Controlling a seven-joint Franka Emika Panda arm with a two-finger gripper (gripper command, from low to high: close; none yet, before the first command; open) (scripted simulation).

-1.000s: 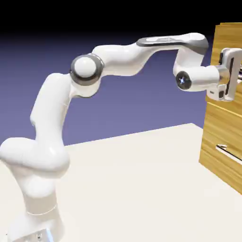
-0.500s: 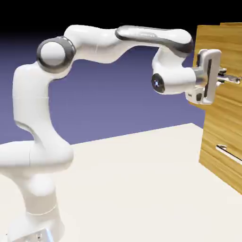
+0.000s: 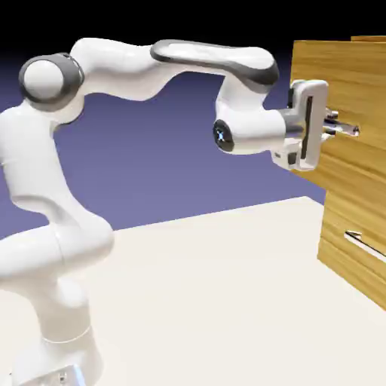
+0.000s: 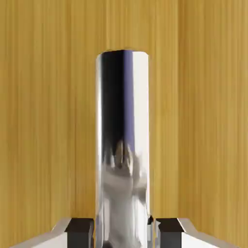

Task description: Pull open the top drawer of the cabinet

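While the top drawer (image 3: 332,64) stands drawn out, its bar handle (image 4: 123,145) clamped in the gripper (image 4: 124,235), the pulling step appears nearly complete; little further straight-back travel seems required.

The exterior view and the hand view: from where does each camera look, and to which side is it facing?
Exterior view: beside the robot, facing the arm and the cabinet at the right; almost the whole arm shows.
Hand view: on the hand, looking along the gripper at the top drawer's front; only fingertips show.
Shared: gripper, upper handle, drawer front.
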